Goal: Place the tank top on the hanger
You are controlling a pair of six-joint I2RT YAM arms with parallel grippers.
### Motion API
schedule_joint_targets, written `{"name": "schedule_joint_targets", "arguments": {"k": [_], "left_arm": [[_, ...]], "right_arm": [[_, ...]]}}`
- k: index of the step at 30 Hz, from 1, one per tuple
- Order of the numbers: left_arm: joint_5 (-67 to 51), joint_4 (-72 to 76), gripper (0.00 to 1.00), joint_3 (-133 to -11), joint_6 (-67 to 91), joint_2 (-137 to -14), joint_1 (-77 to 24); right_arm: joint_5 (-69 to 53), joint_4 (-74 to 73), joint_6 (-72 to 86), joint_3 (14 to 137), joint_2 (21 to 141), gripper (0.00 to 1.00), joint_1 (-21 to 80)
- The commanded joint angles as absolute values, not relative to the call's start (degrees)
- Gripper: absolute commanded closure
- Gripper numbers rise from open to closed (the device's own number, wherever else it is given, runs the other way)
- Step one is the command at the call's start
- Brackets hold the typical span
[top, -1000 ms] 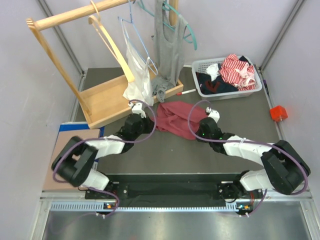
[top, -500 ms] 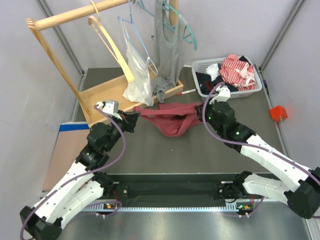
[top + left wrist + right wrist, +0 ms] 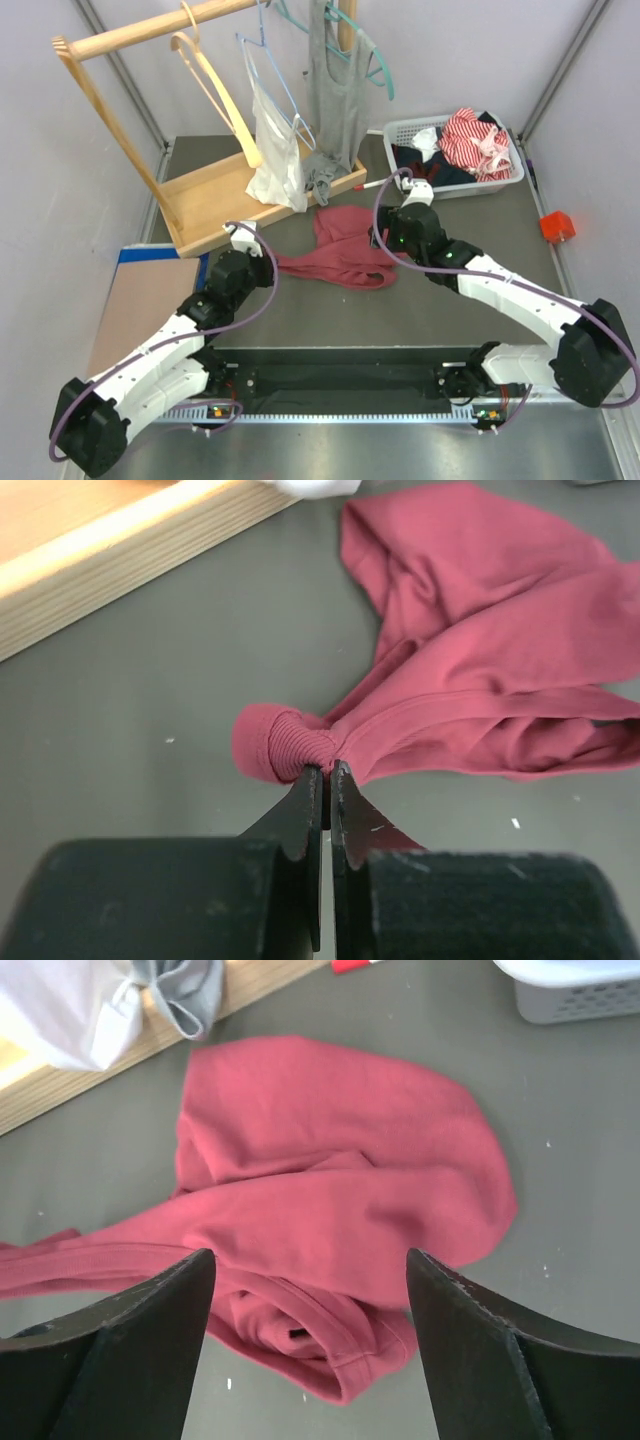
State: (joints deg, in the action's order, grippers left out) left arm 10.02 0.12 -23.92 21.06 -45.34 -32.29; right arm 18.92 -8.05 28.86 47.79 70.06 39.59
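The maroon tank top (image 3: 345, 245) lies crumpled on the grey table, in front of the wooden rack. My left gripper (image 3: 272, 263) is at its left end, shut on a bunched ribbed edge of the tank top (image 3: 290, 745), jaws pressed together (image 3: 327, 772). My right gripper (image 3: 380, 235) hovers over the garment's right part, open wide, with the folded tank top (image 3: 340, 1210) below and between its fingers (image 3: 160, 1300) and nothing held. The tan wooden hanger (image 3: 215, 85) hangs bare from the wooden rail at the upper left.
The wooden rack's base (image 3: 215, 200) is just behind the garment. On the rail hang a white camisole (image 3: 275, 160) on a blue wire hanger and a grey top (image 3: 335, 90) on a teal hanger. A white basket (image 3: 515, 175) with clothes is at the back right, with a red cube (image 3: 557, 226) near it.
My right gripper has opened and let go of the tank top, which was stretched in the air between both grippers. The garment now lies on the table; my left gripper keeps its hold.
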Motion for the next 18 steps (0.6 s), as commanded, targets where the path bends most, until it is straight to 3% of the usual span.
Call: {"name": "schedule_joint_targets", "arguments": {"k": [1,10,18], "left_arm": [[13.5,3.4,1.0,-22.4,20.9,-44.0,-32.3],[13.3,6.9,1.0,-19.0,21.4,-45.7,-32.3],[12.4,6.8,1.0,-19.0,22.0,-45.6,-32.3]], "right_arm": [[15.1,-5.5,25.7,49.6,66.1,0.23,40.2],[12.1,-8.6,17.9,56.5,61.1,0.23,50.8],[12.3,-14.0,10.1,78.6,66.4,0.21,57.7]]}}
